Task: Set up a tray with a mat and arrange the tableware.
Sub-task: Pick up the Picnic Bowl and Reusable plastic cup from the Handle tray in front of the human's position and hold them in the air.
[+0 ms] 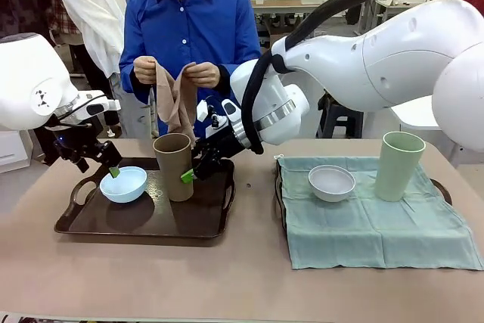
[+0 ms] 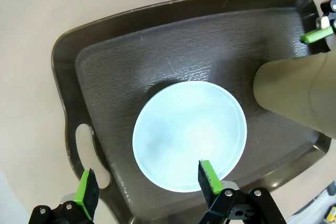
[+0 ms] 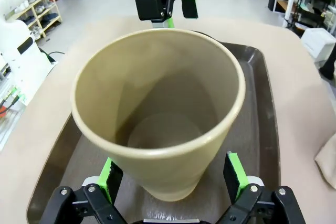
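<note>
We found right gripper (image 3: 171,162) wide, astride upright tan tumbler (image 3: 157,103) | left gripper (image 2: 146,171) wide, above pale blue bowl (image 2: 189,135), its near rim between the fingers (image 2: 209,176)

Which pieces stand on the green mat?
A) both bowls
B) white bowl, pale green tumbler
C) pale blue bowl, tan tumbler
B: the white bowl and pale green tumbler sit on the green mat, while the pale blue bowl and tan tumbler stand in the bare brown tray.
</note>
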Controlling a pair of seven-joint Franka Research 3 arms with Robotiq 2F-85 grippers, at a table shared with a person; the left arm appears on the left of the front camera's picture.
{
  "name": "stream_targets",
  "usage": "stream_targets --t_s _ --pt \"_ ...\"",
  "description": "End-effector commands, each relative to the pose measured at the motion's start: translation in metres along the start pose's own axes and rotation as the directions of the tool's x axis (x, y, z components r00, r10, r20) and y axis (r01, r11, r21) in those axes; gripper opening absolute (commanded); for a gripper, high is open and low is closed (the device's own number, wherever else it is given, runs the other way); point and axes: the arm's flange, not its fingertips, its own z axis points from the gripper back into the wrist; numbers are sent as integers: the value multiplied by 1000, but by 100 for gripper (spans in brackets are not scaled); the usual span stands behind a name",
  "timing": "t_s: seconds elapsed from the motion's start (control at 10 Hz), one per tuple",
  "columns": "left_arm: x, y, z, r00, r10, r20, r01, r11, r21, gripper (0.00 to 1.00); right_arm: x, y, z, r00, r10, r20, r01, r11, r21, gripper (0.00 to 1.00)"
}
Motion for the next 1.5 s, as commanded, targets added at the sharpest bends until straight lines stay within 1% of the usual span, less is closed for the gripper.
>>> stream_targets --t_s 0.0,0.2,0.5,0.6,0.7,0.8,0.9,1.1,1.2,1.3,1.4 --pt "13 -2 -9 999 28 -30 -28 1000 -14 100 6 -4 -8 1000 -3 -3 3 1000 26 100" --pt "20 1 -22 996 56 -73 -58 998 -27 100 8 -4 -13 1000 16 6 -16 999 40 100" --pt "26 7 -37 992 93 -88 -96 995 -24 100 7 -5 -19 999 48 10 -48 997 55 100" --pt "26 9 -42 990 108 -93 -111 993 -31 72 6 -4 -20 998 69 7 -69 995 65 72" --pt "24 11 -44 988 125 -95 -128 992 -23 46 4 -3 -21 997 74 8 -74 995 72 40" --pt "24 10 -45 987 131 -93 -134 991 -25 18 3 -3 -20 997 77 8 -77 994 75 12" --pt "25 10 -42 988 127 -91 -129 991 -21 0 4 -3 -20 997 81 12 -81 994 76 0" --pt "25 9 -40 989 122 -88 -124 992 -13 0 3 -3 -19 996 84 12 -85 994 73 0" --pt "24 9 -39 989 123 -87 -124 992 -11 12 2 -3 -18 996 85 8 -85 994 73 23" --pt "23 9 -36 989 120 -85 -121 993 -4 3 3 -3 -17 996 86 8 -86 994 71 23" --pt "21 8 -34 989 121 -83 -122 993 1 0 4 -2 -16 996 86 6 -86 994 70 0"
